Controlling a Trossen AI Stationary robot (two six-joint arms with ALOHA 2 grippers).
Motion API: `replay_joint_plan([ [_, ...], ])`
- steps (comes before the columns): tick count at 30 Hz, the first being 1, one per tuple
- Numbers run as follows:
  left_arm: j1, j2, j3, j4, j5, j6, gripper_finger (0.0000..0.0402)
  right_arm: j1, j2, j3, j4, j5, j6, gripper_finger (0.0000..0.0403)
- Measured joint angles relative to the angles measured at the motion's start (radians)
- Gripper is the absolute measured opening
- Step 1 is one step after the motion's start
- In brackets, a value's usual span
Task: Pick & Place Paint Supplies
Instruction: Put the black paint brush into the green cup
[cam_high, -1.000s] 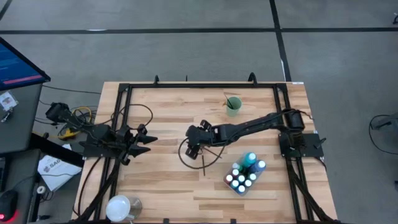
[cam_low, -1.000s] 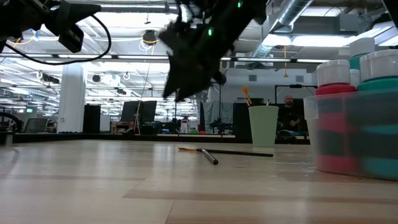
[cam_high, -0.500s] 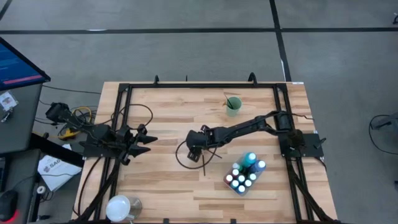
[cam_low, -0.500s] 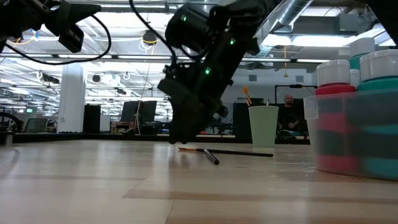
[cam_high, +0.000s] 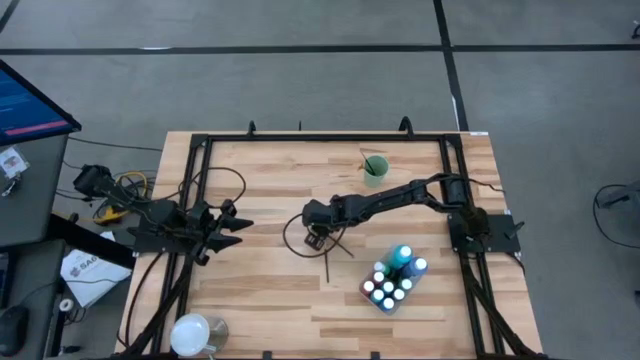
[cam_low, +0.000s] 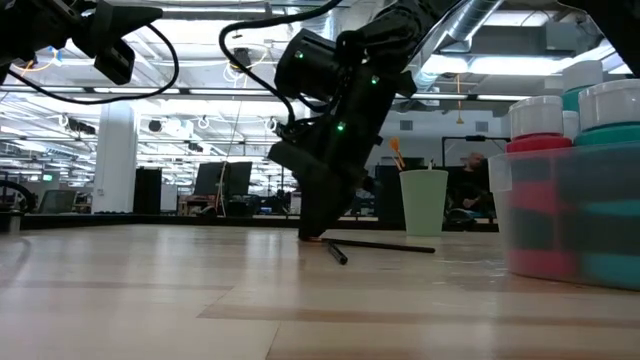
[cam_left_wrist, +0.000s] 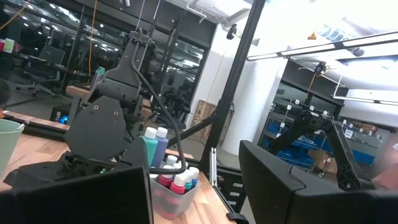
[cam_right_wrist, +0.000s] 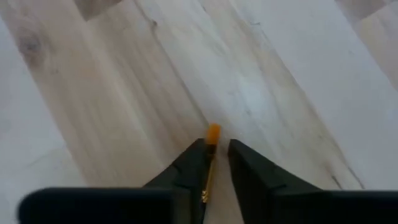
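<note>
right pincer (cam_right_wrist: 214, 163) had dropped to the worktop (cam_high: 270, 180) since earlier, fingers closing astride the paintbrush (cam_right_wrist: 210, 146), its long axis along the gap; left pincer (cam_high: 238, 227) released, far.

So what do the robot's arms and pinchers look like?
Both arms are black and built from chunky jointed pieces. The right arm has small green lights glowing on its wrist, and thin black cables loop around it. The right gripper ends in two dark, pointed fingers. The left gripper is also black and pointed, with looping cables behind it.
</note>
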Motion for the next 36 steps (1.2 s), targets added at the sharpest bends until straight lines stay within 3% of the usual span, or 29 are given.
replay_joint_plan([
  [5, 0.000, 0.000, 0.000, 0.000, 0.000, 0.000, 0.0132, -0.001, 0.000, 0.000, -0.009, -0.003, 0.002, 0.0009],
  [17, 0.000, 0.000, 0.000, 0.000, 0.000, 0.000, 0.0132, 0.004, -0.069, -0.007, -0.028, -0.016, 0.015, 0.0001],
  [29, 0.000, 0.000, 0.000, 0.000, 0.000, 0.000, 0.0132, 0.015, -0.246, -0.004, -0.038, 0.145, -0.006, 0.0000],
  [36, 0.000, 0.000, 0.000, 0.000, 0.000, 0.000, 0.0132, 0.010, -0.393, -0.004, -0.040, 0.304, -0.084, 0.0000],
])
